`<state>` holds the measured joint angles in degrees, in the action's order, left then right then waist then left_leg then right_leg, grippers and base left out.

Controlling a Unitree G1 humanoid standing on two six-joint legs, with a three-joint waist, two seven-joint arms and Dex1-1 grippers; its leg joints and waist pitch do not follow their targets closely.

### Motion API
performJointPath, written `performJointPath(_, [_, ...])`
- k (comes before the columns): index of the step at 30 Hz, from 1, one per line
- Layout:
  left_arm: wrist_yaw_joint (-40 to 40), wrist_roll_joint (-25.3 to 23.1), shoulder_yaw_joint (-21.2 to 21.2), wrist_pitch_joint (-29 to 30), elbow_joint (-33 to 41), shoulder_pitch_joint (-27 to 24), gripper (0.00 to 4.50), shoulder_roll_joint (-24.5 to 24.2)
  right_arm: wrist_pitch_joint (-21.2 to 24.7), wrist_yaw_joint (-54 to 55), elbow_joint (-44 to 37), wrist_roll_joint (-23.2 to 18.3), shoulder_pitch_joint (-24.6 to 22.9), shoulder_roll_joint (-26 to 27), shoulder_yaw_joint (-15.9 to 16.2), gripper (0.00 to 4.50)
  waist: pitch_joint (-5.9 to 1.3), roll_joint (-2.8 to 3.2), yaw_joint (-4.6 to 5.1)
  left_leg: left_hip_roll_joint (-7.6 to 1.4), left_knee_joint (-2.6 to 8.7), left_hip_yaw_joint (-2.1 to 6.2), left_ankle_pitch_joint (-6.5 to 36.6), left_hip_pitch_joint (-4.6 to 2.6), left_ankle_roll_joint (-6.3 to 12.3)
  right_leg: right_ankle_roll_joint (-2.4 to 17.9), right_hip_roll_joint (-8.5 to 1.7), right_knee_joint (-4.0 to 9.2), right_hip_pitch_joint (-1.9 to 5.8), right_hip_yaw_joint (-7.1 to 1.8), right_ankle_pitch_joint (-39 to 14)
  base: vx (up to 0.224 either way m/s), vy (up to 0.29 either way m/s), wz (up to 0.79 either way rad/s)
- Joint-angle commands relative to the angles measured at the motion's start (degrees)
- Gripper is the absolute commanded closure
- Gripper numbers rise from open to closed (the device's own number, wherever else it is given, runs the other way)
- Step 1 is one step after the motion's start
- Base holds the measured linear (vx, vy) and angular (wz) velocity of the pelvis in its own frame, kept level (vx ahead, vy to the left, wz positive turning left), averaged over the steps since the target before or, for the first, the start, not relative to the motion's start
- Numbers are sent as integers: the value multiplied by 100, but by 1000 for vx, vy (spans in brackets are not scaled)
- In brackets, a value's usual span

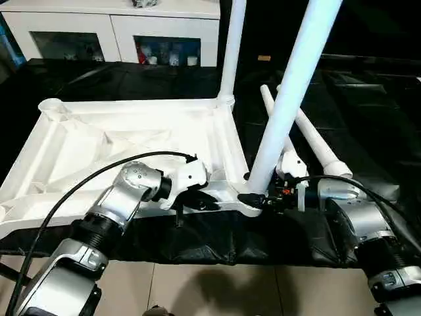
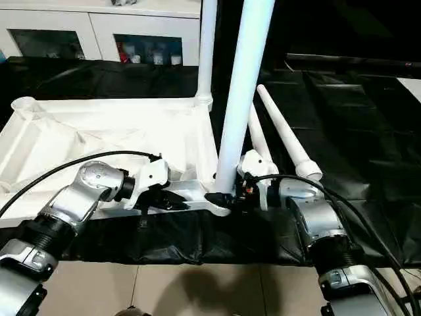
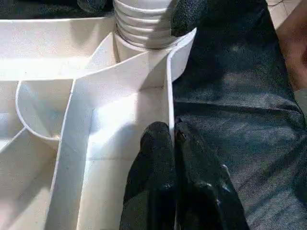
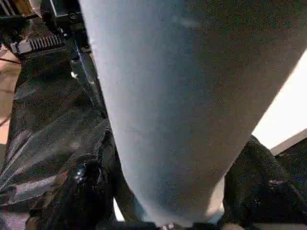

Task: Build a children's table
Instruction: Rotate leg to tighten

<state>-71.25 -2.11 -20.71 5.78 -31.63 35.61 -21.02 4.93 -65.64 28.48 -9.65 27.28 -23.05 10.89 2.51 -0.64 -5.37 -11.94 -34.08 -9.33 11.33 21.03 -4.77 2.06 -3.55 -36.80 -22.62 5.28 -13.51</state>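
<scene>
The white plastic rectangular tabletop (image 1: 125,141) lies upside down, ribbed underside up, on a black sheet (image 1: 342,99) that covers the work surface. A long tapered white tube leg (image 1: 231,49) stands upright in the far right corner socket. A second white tube leg (image 1: 289,99) rises, tilted slightly, from the near right corner socket (image 1: 253,204); its ribbed base sits in that socket in the left wrist view. Two more white tube legs (image 2: 286,141) lie side by side on the sheet, just beside the tabletop's right edge.

The left gripper (image 3: 172,139) is clenched on the tabletop's near rim, one black finger (image 3: 153,158) inside the thin wall and the other outside. The right gripper (image 4: 177,211) straddles the base of the tilted leg, a finger on either side; whether the fingers press on the leg cannot be told.

Both silver forearms reach forward from the near edge. The left one angles inward toward the rim, and the right one angles inward to the corner socket. A black cable runs along each.

Beyond the sheet stands a white cabinet with glass doors (image 1: 112,33). Beige tiled floor (image 1: 217,289) shows at the near edge.
</scene>
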Motion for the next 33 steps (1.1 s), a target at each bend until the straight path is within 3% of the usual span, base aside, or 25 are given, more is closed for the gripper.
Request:
performJointPath(1, [-119,-80,-165,-70,-87,113,450,20,166,-237,-54,196,-58,-67,285,186,-374,-19,1,-164,301,8,71,-14,624,1351,-470,356,411,-357,898,0,0,0])
performJointPath(4, [250,-83,-26,156,-195,200,450,184,374,124,31,46,-101,167,71,186,-363,-17,-3,-173,309,8,155,-22,581,1365,-477,369,400,-355,733,0,0,0])
performJointPath(6, [683,-151,72,317,-362,321,450,361,428,631,260,24,-62,389,-131,186,-340,-49,0,-167,327,-4,303,-45,496,1333,-485,422,380,-358,370,0,0,0])
performJointPath(9, [1543,-191,272,618,-755,617,450,783,337,1909,830,183,75,832,-404,187,-247,-36,46,-160,404,-6,1007,-121,116,1113,-517,588,342,-361,-1147,0,0,0])
performJointPath(11, [1835,-138,372,754,-849,722,450,1003,356,2516,1069,216,156,1078,-527,187,-275,-50,42,-158,405,3,1002,-125,41,960,-525,609,353,-379,-1402,0,0,0])
performJointPath(14, [2176,-128,421,860,-962,805,450,1280,325,3350,1488,223,357,1555,-675,187,-286,-55,84,-155,425,23,843,-73,22,943,-512,575,359,-372,-1166,0,0,0])
performJointPath(17, [2341,-200,365,840,-1035,794,450,1437,225,3971,1886,300,632,2017,-745,187,-298,-61,129,-137,416,14,750,-64,54,1002,-505,564,362,-389,-913,0,0,0])
performJointPath(22, [2416,-289,348,778,-1133,779,450,1451,-134,4221,2244,557,930,2305,-626,187,-297,-54,175,-145,414,3,721,-75,136,1081,-504,551,352,-394,-691,0,0,0])
performJointPath(23, [2369,-286,343,750,-1123,762,450,1418,-193,4171,2261,537,954,2306,-652,131,-290,-57,179,-144,422,4,747,-68,159,1085,-504,553,360,-393,-690,0,0,0])
performJointPath(24, [2312,-288,330,721,-1097,741,450,1379,-240,4074,2245,476,957,2293,-703,117,-291,-57,180,-143,420,3,758,-69,170,1085,-506,558,360,-395,-697,0,0,0])
performJointPath(27, [2103,-241,316,641,-986,669,450,1265,-287,3721,2152,339,942,2194,-772,111,-298,-49,197,-151,423,6,749,-61,226,1115,-503,545,371,-399,-565,0,0,0])
performJointPath(30, [1864,-203,295,544,-907,584,450,1112,-406,3325,2037,415,886,1967,-678,73,-316,-35,206,-155,411,2,602,-58,291,1223,-496,512,387,-400,-216,0,0,0])
performJointPath(33, [1589,-151,293,472,-806,501,450,968,-442,2716,1814,404,774,1703,-556,73,-341,-26,193,-164,395,-5,415,-61,447,1378,-493,455,407,-399,355,0,0,0])
